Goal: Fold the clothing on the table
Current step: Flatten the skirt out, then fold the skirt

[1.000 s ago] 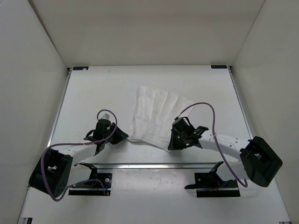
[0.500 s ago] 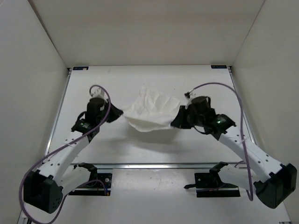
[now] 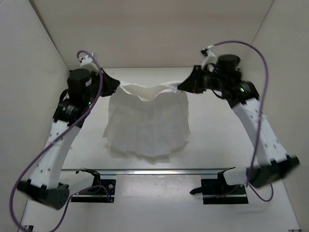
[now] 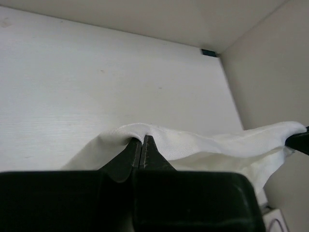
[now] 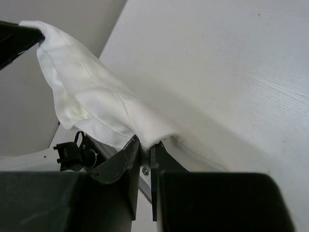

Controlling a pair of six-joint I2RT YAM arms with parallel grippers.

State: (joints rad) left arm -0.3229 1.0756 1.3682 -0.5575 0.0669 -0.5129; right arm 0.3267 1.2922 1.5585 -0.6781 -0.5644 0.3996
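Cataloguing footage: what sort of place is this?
Probably a robot lab test cell: white table, plain walls boxing it in, left arm and right arm mounted at its edge, holding clothing.

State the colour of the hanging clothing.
The clothing is white with faint vertical creases; clearest in the top external view.

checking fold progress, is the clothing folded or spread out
Spread out, unfolded: the clothing hangs as one open sheet, top corners pinched by the left hand and right hand above the table.
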